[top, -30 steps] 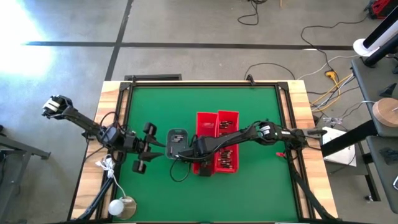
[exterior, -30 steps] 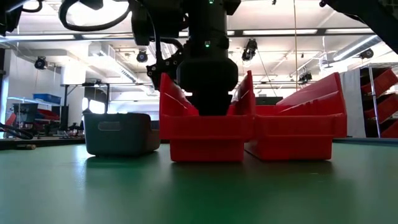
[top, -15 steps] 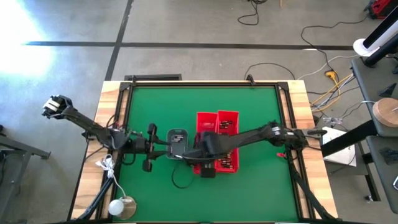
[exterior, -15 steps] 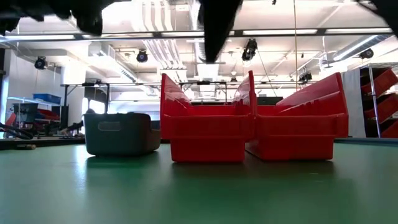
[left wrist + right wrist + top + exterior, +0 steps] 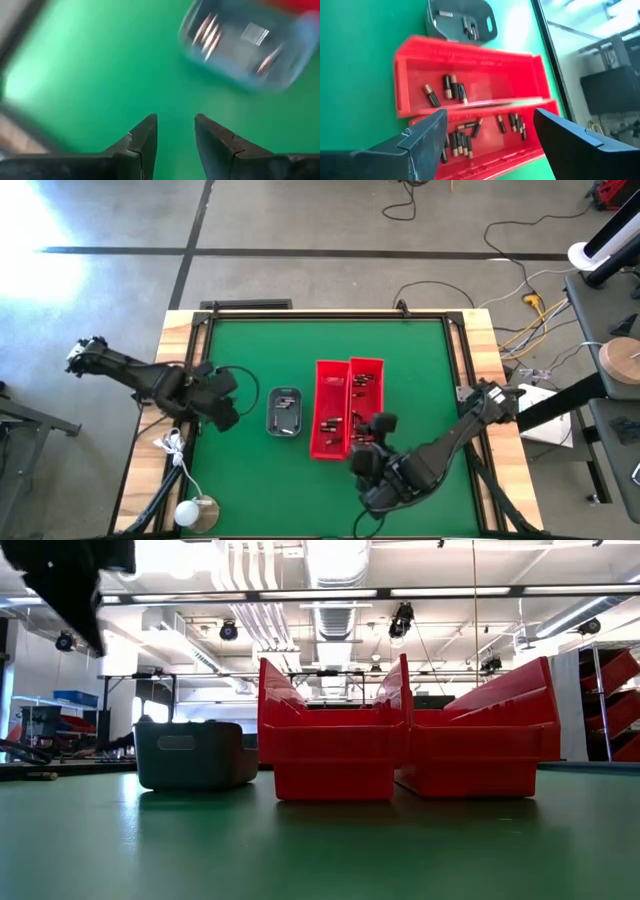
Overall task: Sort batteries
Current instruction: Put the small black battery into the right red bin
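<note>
Two grippers empty, batteries split across three containers

Right gripper [image 5: 487,145]: fingers spread wide, holding nothing; stands over the green mat, at the right red bin's near end and partly over it.
Left gripper [image 5: 175,135]: fingers a little apart, holding nothing; out at the table's left side, near the grey tray [image 5: 285,411].
Batteries [image 5: 452,90]: a small cluster lies in the left red bin [image 5: 470,65]; a larger scatter lies in the right red bin [image 5: 520,145], which touches it along one long side.
Several more sit in the grey tray, beside the left bin.
Green mat [image 5: 400,360]: no loose batteries visible on it.
Progress, as judged: sorting well under way; the tray's few remaining pieces appear to be what is left.
</note>
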Controlling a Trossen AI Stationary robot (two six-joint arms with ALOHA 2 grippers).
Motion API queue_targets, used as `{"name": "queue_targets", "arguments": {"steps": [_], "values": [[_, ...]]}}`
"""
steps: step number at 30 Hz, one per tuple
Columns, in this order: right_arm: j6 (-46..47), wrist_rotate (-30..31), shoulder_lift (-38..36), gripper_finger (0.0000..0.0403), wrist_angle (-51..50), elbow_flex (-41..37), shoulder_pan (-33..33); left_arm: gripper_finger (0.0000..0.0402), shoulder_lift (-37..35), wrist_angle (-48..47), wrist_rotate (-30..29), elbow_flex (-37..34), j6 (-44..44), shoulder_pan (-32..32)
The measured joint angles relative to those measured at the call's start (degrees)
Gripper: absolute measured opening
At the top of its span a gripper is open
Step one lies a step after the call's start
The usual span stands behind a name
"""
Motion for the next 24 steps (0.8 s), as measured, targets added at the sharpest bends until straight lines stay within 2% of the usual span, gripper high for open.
{"name": "queue_targets", "arguments": {"steps": [4,8,13,16,21,24], "values": [[4.2,1.4,-3.3,0.0299,6.7,-12.7,1.0,0.0111,3.5,-9.3,11.2,2.0,1.2,6.9],[5.5,-0.6,-4.8,0.0309,14.4,-23.1,1.1,0.0111,7.9,-8.9,18.7,0.9,14.2,12.9],[9.3,-6.3,-5.0,0.0315,20.6,-30.0,3.6,0.0111,15.0,-9.8,20.6,-1.2,35.0,18.5],[14.0,-6.7,-5.0,0.0314,20.9,-31.6,6.2,0.0111,20.0,-9.2,20.8,-1.5,45.8,20.7],[21.6,-6.2,-5.1,0.0306,20.9,-31.8,11.2,0.0111,28.1,-7.1,18.9,-2.7,57.6,23.5],[25.3,-6.2,-5.6,0.0302,20.6,-31.8,14.4,0.0112,31.7,-5.3,18.2,-4.8,61.3,25.6]]}}
